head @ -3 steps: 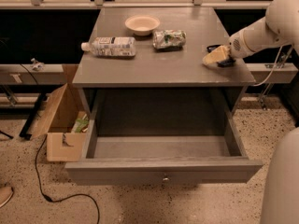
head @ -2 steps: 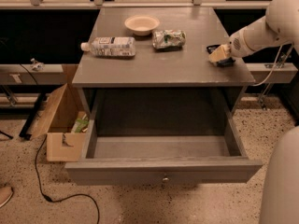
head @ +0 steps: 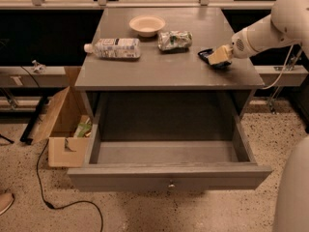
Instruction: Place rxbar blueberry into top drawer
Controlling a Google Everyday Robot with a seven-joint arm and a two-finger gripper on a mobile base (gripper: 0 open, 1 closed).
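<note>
- Cream-yellow at its tip, the gripper (head: 219, 56) was low over the right part of the grey table top (head: 164, 74), at the end of a white arm (head: 270, 28) that came in from the right edge.
- Whether the gripper was clenched or released, I cannot tell.
- The rxbar blueberry (head: 203, 54) lay on the table top directly at the gripper. Only its dark wrapper showed, at the left of the gripper and under it, and the two were touching.
- Left of the bar, a little farther back, lay a shiny green-and-white snack bag (head: 174, 40).
- A pale shallow bowl (head: 147, 25) stood beyond the bag, to its left, near the far edge of the table.
- A clear plastic bottle (head: 115, 48) lay on its side on the left part of the table top, with its cap pointing left.
- The top drawer (head: 120, 177) was under the table top, pulled far out toward the near side, and its grey inside was visible. A small round knob (head: 171, 184) sat at the centre of its front panel.
- On the speckled floor (head: 227, 211) left of the drawer stood an open cardboard box (head: 60, 151), and a black cable (head: 41, 178) ran along the floor near it.
</note>
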